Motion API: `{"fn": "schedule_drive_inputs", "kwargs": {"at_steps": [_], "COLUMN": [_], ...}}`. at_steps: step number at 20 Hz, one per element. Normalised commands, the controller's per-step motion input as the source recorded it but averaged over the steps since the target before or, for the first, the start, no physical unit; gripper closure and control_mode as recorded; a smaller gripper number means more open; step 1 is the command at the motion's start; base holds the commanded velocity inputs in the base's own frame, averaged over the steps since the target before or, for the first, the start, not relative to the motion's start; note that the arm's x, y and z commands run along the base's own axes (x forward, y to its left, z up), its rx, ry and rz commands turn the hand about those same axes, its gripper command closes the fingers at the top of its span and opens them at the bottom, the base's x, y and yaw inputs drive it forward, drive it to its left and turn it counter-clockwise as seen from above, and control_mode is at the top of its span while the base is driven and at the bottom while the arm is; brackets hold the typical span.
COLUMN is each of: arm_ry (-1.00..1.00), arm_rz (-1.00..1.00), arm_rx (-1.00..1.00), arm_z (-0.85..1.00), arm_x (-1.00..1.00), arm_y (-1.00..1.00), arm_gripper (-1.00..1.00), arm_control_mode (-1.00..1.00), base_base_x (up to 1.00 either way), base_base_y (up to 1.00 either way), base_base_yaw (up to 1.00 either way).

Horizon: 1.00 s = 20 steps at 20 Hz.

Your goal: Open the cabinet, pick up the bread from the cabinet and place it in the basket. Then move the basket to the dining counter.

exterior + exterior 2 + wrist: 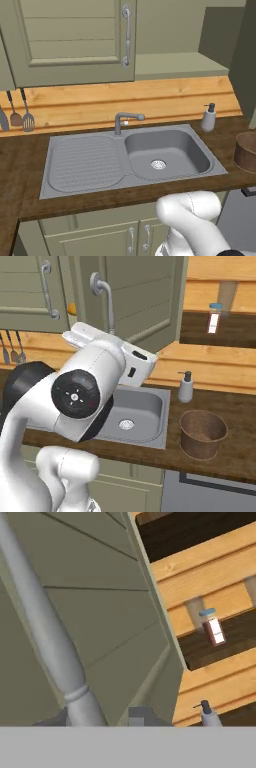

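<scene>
End effector up at the curved silver bar handle of the sage-green panelled cabinet door, tips straddling it; grip unconfirmed, can't tell. Door part-open. Risk: tips slip off the rounded bar mid-pull. Golden-orange bun peeks inside; brown bucket basket on dark wood worktop.

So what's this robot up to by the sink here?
The robot's gripper is at the silver handle of the right door of the upper cabinet, its jaws on either side of the bar. That door already stands partly open, and a bit of the orange bread shows inside. The brown basket waits empty on the counter right of the sink, near a soap dispenser.
</scene>
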Motion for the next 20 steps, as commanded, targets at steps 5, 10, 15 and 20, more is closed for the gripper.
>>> {"fn": "schedule_drive_inputs", "kwargs": {"at_steps": [5, 10, 15, 20], "arm_ry": [-0.23, -0.15, -0.07, -0.04], "arm_rz": [-0.41, -0.06, 0.00, -0.01], "arm_rx": [-0.06, 0.02, 0.00, -0.10], "arm_z": [-0.45, 0.12, 0.11, 0.00], "arm_x": [-0.70, -1.00, -1.00, -0.45], "arm_y": [-0.38, -0.08, 0.80, 1.00], "arm_gripper": [1.00, 1.00, 1.00, 1.00], "arm_control_mode": [-1.00, -1.00, -1.00, -1.00], "base_base_x": [0.00, 0.00, 0.00, 0.00], "base_base_y": [0.00, 0.00, 0.00, 0.00], "base_base_yaw": [0.00, 0.00, 0.00, 0.00]}}
